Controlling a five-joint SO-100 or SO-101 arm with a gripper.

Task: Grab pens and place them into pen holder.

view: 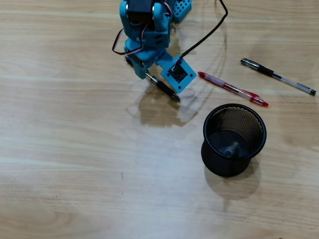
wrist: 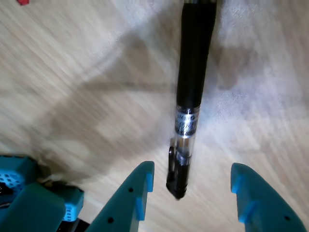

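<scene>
1. I had the claw (wrist: 190, 186) spread wide over the tabletop (view: 75, 149), gripping nothing; wrist view showed its teal fingers (wrist: 140, 193) either side of the black pen (wrist: 193, 87), w/ gaps both sides.
2. Overhead view: black pen (view: 164, 88) lay just below the arm, partly under it.
3. Red pen (view: 233, 89) and black-capped clear pen (view: 278, 76) lay on the wood to the right, apart from each other.
4. Pen holder (view: 234, 140) stood upright below the red pen, w/ a small grey object inside; couldn't tell what.

Black mesh pen holder (view: 234, 142), red pen (view: 233, 89), teal end effector (wrist: 190, 186).
</scene>
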